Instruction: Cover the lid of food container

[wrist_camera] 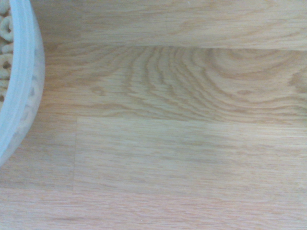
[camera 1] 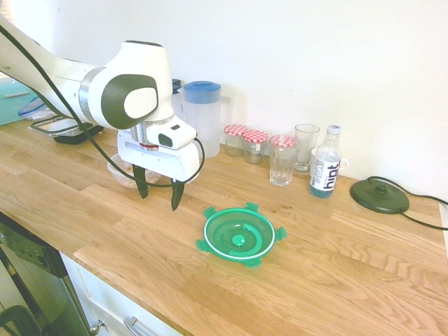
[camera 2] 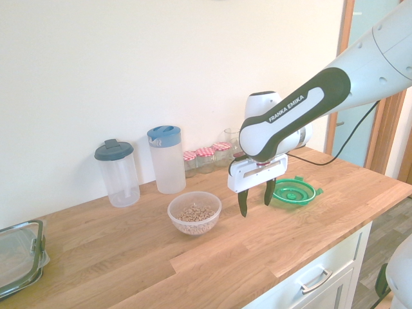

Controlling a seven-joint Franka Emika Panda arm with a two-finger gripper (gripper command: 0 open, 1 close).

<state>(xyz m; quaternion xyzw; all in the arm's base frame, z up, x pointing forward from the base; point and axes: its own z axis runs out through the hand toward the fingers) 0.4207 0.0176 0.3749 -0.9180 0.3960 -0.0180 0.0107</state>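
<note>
Surface: a pale oak worktop [camera 1: 336, 266] runs along a white wall.
Centre: a green lid [camera 1: 239, 235] lies seal side up; a clear bowl [camera 2: 194, 213] of brown cereal sits well apart from it.
By the wall: two clear jugs, one blue-topped [camera 2: 166, 159], one grey-topped [camera 2: 116, 172]; three jars with checked lids [camera 1: 255, 145]; one glass [camera 1: 282, 159]; a water bottle [camera 1: 325, 171]; a black kettle base [camera 1: 379, 195].
Far end: a black-rimmed box [camera 2: 16, 256].
</note>
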